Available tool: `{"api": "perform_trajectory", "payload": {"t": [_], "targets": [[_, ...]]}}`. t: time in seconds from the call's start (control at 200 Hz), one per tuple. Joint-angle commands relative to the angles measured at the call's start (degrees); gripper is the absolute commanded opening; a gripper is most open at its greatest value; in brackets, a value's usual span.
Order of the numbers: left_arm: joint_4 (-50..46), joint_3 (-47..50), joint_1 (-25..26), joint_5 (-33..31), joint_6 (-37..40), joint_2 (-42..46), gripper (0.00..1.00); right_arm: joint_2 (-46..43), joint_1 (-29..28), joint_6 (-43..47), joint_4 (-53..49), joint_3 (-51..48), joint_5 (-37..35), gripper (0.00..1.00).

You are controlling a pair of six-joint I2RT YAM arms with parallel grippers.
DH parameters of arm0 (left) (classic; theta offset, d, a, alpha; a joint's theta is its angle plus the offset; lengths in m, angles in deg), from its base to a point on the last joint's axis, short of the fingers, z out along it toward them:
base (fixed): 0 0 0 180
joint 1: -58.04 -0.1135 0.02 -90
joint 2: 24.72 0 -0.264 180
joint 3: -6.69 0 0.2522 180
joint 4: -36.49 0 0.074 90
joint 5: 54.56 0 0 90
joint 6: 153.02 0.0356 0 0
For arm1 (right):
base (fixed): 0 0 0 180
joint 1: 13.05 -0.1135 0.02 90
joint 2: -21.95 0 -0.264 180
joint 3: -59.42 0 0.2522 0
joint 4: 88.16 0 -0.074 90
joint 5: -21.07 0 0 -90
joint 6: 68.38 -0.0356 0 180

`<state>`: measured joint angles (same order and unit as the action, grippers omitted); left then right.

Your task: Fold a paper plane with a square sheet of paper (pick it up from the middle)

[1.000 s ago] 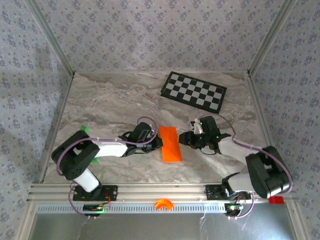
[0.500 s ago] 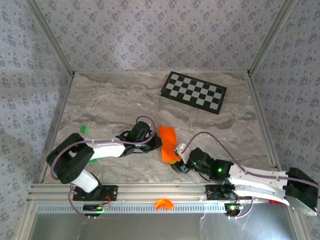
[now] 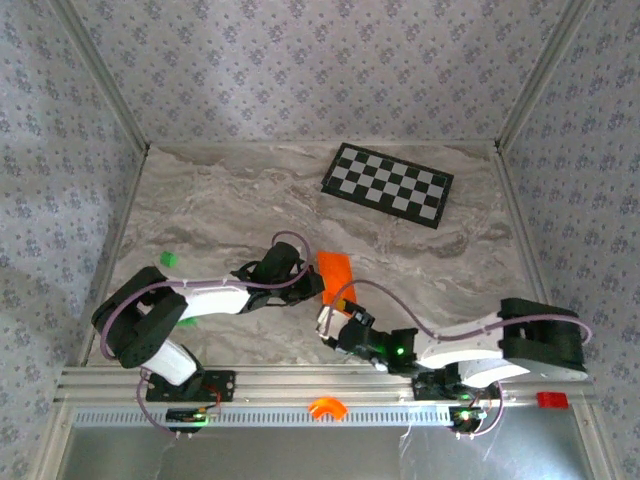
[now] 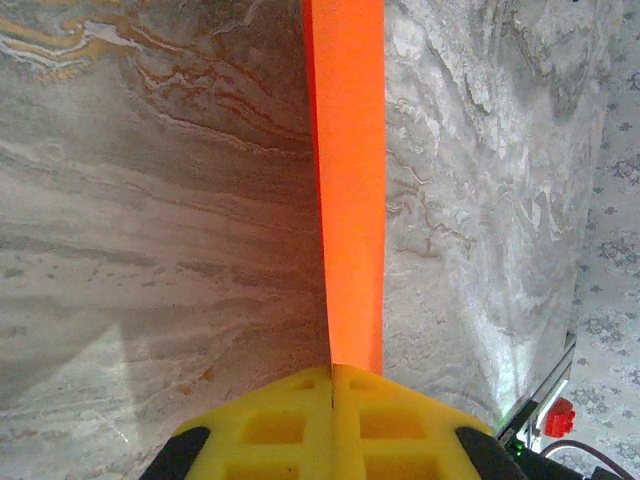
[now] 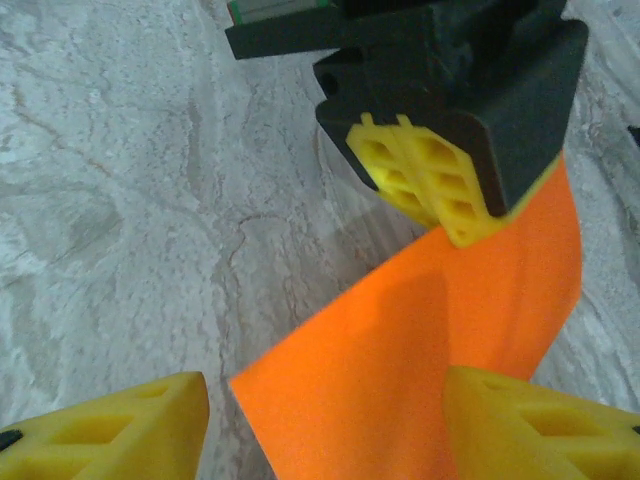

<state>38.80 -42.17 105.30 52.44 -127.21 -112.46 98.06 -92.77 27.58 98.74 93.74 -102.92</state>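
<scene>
The square sheet of paper (image 3: 335,268) is bright orange and folded into a narrow strip, lying on the marble table just right of my left gripper (image 3: 312,287). In the left wrist view the strip (image 4: 348,180) runs away from the yellow fingers (image 4: 270,425), which are pressed together on its near edge. The right wrist view shows the paper (image 5: 400,360) lifted off the table where those left fingers (image 5: 420,170) pinch it. My right gripper (image 5: 325,430) stands open at the paper's near end (image 3: 333,322), with a corner of the sheet between its fingers.
A black-and-white checkerboard (image 3: 388,182) lies at the back right. A tiny green piece (image 3: 169,259) sits at the left, near the left arm. A small orange arch-shaped part (image 3: 325,407) rests on the front rail. Patterned walls close in the table.
The right arm has swung from the paper's right side round to its near end, low by the front rail, and its jaws have widened. The left gripper has stayed shut at the paper.
</scene>
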Motion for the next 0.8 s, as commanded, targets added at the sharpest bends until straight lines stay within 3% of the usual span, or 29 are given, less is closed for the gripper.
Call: {"api": "perform_trajectory", "payload": {"t": [0.0, 0.365, 0.795], "targets": [[-0.24, -1.38, -0.21, 0.50, -0.33, 1.68, 0.06, 4.51, -1.60, 1.65, 2.16, 3.34, -9.13, 0.65], [-0.26, -1.64, -0.15, 0.50, -0.07, 0.93, 0.06, 4.46, -0.70, -1.64, -2.57, 2.07, -9.18, 0.51], [-0.47, -1.55, -0.11, 0.28, 0.14, 0.83, 0.06, -2.56, 3.38, -4.21, -1.49, -0.15, -0.29, 0.40]]}}
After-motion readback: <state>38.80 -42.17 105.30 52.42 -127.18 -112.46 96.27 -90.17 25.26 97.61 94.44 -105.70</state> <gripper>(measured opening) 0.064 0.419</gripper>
